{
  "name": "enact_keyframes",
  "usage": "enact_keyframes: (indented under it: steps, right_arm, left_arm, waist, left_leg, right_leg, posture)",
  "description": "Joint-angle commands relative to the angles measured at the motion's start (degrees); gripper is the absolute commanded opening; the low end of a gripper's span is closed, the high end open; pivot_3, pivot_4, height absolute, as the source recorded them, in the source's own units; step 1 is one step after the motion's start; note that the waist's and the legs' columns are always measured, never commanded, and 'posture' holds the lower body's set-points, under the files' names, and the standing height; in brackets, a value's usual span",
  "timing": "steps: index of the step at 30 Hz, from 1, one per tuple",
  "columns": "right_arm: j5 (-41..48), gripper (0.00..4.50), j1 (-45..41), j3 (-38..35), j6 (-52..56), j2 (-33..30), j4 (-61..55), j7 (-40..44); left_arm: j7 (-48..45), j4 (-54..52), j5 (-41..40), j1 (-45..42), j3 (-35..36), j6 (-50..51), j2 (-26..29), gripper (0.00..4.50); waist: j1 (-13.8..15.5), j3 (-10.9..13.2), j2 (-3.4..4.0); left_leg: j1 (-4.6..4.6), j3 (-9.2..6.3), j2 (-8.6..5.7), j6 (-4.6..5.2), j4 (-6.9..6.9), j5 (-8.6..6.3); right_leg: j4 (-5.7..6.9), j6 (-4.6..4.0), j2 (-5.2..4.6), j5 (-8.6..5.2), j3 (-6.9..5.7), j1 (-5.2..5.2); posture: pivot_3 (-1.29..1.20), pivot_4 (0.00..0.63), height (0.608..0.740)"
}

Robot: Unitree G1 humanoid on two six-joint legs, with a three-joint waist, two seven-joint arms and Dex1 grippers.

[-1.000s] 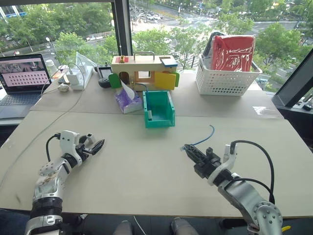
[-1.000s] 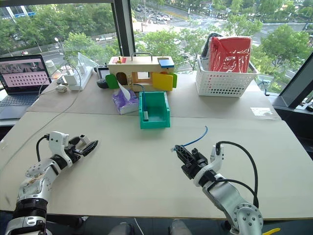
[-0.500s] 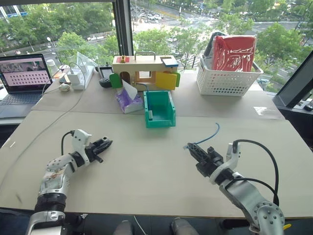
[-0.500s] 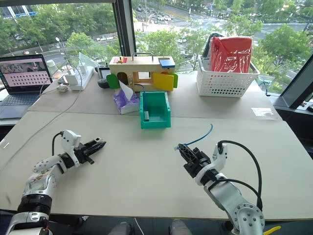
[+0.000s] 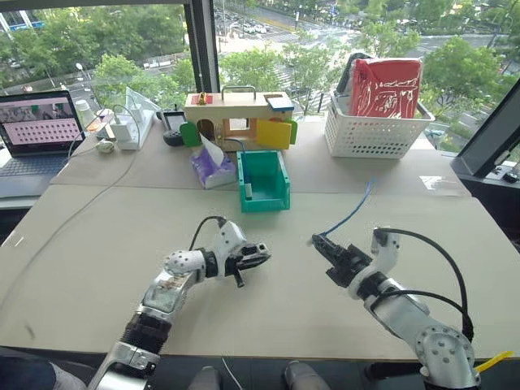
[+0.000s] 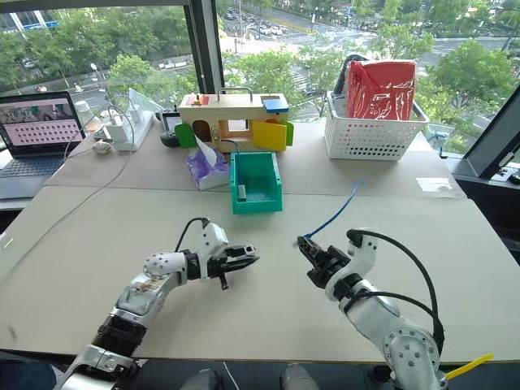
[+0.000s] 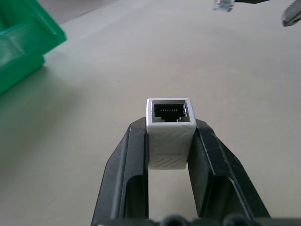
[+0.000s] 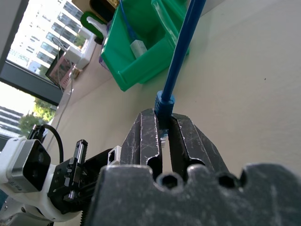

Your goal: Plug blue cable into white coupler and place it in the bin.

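At 7 o'clock over the surface (image 5: 97, 244): left pincer (image 5: 258, 255) clamped on the white coupler (image 7: 170, 123), socket facing outward toward 3 o'clock. Seen along the wrist, fingers (image 7: 134, 155) bear on the two flat sides, socket mouth unobstructed and roughly square to the line of approach.

At 5 o'clock: right pincer (image 5: 325, 246) closed tight on the plug end of the blue cable (image 5: 351, 212), remainder of the cord rising free toward 1 o'clock. Clear plug tip (image 7: 223, 4) visible in the left wrist view, well off the socket axis and apart from it.

At 12 o'clock: bin (image 5: 280, 199), well apart from both pincers, front lip facing the arms.

Procedure, as judged:
- Hold coupler steady; avoid tightening or rolling.
- Bring plug onto the socket axis before closing the gap.
- Match latch tab side to the socket notch; check orientation first.
- Advance straight along the axis until seated; no sideways force.
- Watch for the coupler sliding between the fingers under push.
- Carry the joined pair to the bin only after seating.
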Motion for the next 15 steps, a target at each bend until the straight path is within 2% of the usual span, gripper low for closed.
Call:
enact_keyframes:
  steps: [1,8,15]
  right_arm:
    - [-4.98,0.0,-0.01,1.1,1.74,-2.04,-3.23,1.27]
    - [-9.04,0.0,0.22,3.76,3.55,-0.57,-3.73,2.07]
    - [-3.43,0.0,-0.59,2.81,7.53,0.25,-4.52,1.56]
  left_arm:
    - [-2.9,0.0,0.86,0.24,-2.99,-3.41,-0.89,0.64]
    - [-4.23,1.71,2.32,-0.46,-6.1,-1.48,-2.43,0.64]
    - [-2.58,1.43,2.21,-0.04,-7.02,4.32,-4.03,0.64]
  waist:
    - [-0.02,0.0,0.0]
    - [0.01,0.0,0.0]
    - [0.27,-0.03,-0.02]
  left_leg:
    - [0.0,0.0,0.0,0.0,0.0,0.0]
    - [0.01,0.0,0.0,0.0,0.01,0.0]
    - [0.02,-0.02,-0.02,0.0,0.03,0.0]
  right_leg:
    - [0.0,0.0,0.0,0.0,0.01,0.0]
    - [0.01,0.04,0.0,-0.03,0.01,0.01]
    - [-0.01,0.07,-0.02,-0.04,0.0,0.08]
  posture:
    - [0.0,0.15,0.733]
    - [0.0,0.15,0.733]
    - [0.0,0.15,0.733]
